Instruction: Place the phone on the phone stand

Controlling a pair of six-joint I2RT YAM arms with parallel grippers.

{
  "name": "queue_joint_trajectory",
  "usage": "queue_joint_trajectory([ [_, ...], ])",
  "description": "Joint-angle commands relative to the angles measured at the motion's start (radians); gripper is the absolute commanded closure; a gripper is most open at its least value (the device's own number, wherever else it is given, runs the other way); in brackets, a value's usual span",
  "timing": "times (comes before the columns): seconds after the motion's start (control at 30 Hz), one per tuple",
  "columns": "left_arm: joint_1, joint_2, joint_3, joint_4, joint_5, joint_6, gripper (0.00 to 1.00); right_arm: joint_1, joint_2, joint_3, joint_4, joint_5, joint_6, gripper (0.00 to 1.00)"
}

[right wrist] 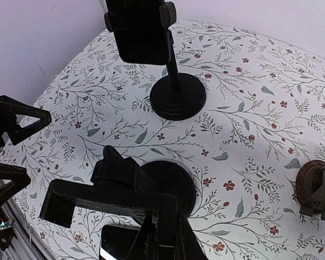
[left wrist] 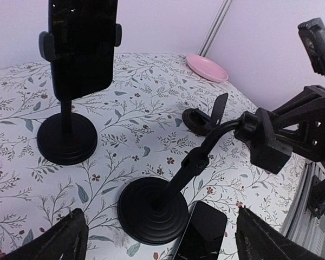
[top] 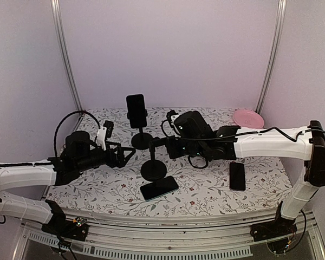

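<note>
On the white flower-printed table cover, just in front of the round base of the near black bent-stem phone stand, the black rectangular phone lies flat, so the placing itself is not yet done. The right gripper appears closed on that stand's clamp cradle (its fingertips sit together low in its own wrist view, partly hidden). I read that as steadying or setting the cradle. The left gripper hangs beside the stand, its fingers spread wide with nothing between them. A far upright black stand carries a dark clamped phone, and a second loose black phone lies well to the right. What remains, I judge, is to lift a phone and seat it in the empty cradle.
</note>
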Motion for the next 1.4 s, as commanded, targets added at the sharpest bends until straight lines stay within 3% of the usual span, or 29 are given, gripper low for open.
queue_joint_trajectory([
  [0.0,-0.023,-0.027,-0.037,-0.008,-0.015,-0.020,0.05,0.015,0.018,0.053,0.011,-0.006,0.037,0.91],
  [0.2,-0.040,-0.018,-0.058,0.013,-0.022,-0.032,0.05,0.016,0.023,0.056,0.008,-0.007,0.028,0.47],
  [0.43,-0.076,-0.002,-0.065,0.000,-0.064,-0.061,0.05,0.016,-0.022,0.045,0.014,-0.011,0.021,0.32],
  [0.6,-0.100,0.034,-0.084,-0.011,-0.096,-0.136,0.06,0.016,-0.129,-0.069,0.060,0.003,0.043,0.20],
  [0.77,-0.122,0.093,-0.116,0.048,-0.075,-0.233,0.10,0.015,-0.252,-0.248,0.129,0.017,0.093,0.17],
  [0.87,-0.141,0.150,-0.111,0.052,-0.077,-0.276,0.17,0.015,-0.277,-0.333,0.154,0.032,0.132,0.18],
  [1.13,-0.211,0.311,-0.086,0.102,-0.094,-0.331,0.52,-0.035,-0.220,-0.532,0.332,-0.130,0.237,0.34],
  [1.37,-0.219,0.475,-0.023,0.162,-0.068,-0.327,0.53,-0.037,-0.154,-0.586,0.412,-0.192,0.288,0.35],
])
